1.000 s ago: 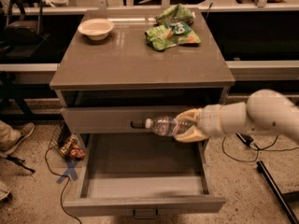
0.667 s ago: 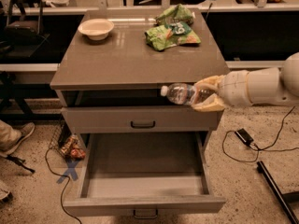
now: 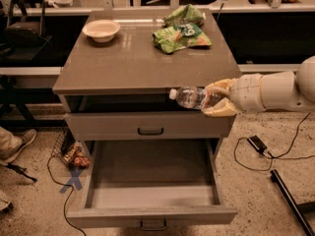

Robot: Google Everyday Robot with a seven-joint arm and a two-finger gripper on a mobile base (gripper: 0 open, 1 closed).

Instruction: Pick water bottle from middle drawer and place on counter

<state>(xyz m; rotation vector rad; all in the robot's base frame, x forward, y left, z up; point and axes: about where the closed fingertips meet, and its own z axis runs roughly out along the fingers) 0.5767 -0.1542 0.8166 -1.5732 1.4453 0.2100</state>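
Observation:
The water bottle (image 3: 191, 97), clear with a white cap pointing left, lies sideways in my gripper (image 3: 218, 99). The gripper is shut on the bottle's base end and comes in from the right on a white arm. It holds the bottle in the air at the height of the counter's front edge, near the front right corner of the grey-brown counter (image 3: 133, 63). The middle drawer (image 3: 152, 191) stands pulled out below and looks empty inside.
A cream bowl (image 3: 101, 30) sits at the counter's back left. Green snack bags (image 3: 182, 31) lie at the back right. The top drawer (image 3: 147, 124) is closed. Cables and a black adapter (image 3: 258, 144) lie on the floor at right, and a snack packet (image 3: 75, 156) at left.
The gripper has lifted the bottle from in front of the top drawer up to the counter's edge height and moved it a little to the right.

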